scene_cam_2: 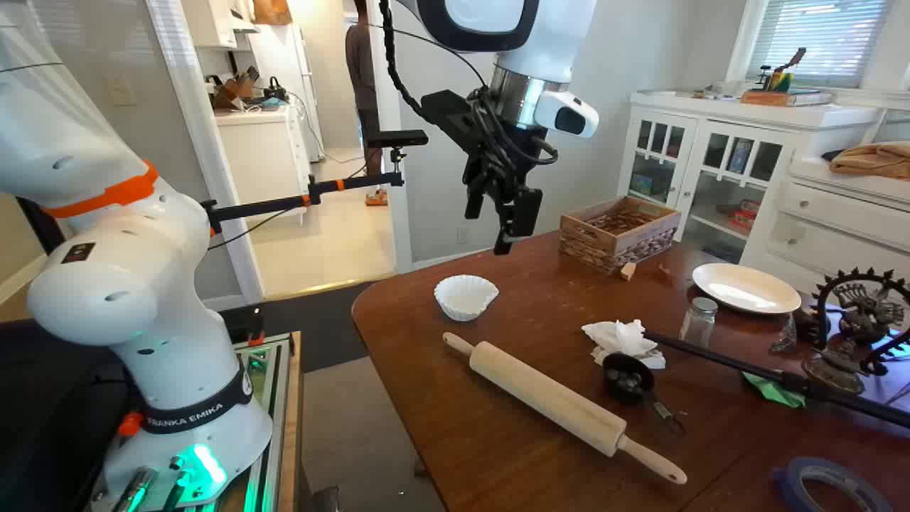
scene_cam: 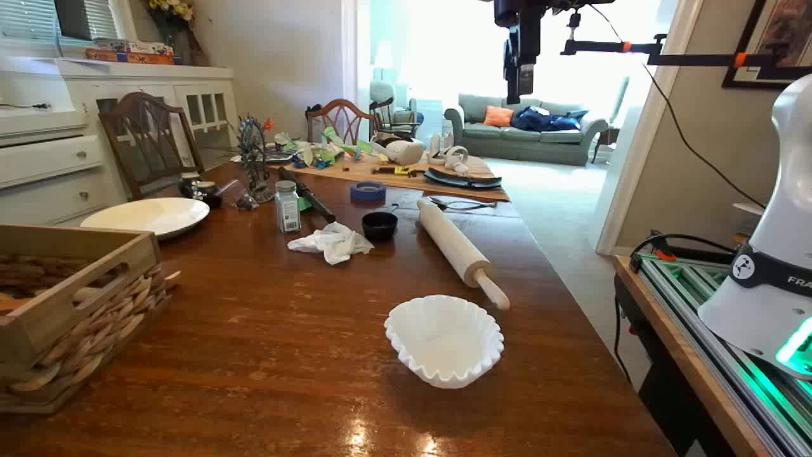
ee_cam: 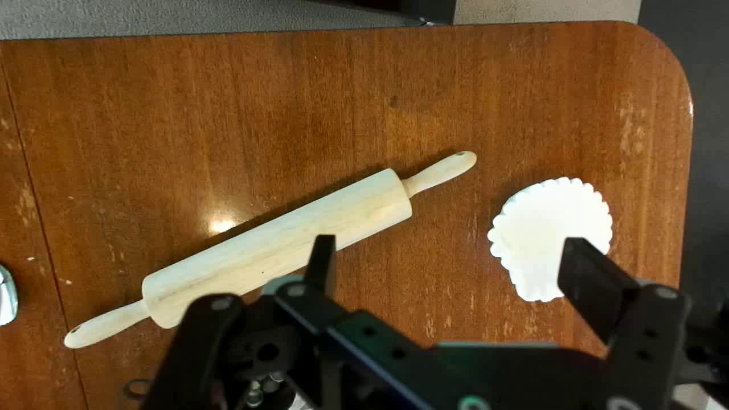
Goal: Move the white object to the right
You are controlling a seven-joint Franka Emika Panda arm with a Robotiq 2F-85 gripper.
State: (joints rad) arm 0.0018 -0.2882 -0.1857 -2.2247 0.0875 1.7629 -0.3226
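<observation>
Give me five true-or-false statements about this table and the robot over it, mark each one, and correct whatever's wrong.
1. The white bowl rests on the table, apart from the rolling pin. True.
2. The rolling pin lies inside the wicker basket. False: it lies on the table.
3. The gripper is open. True.
4. The gripper is clamped on the rolling pin. False: it hangs above the table, holding nothing.
5. The crumpled white tissue lies beside the black cup. True.
</observation>
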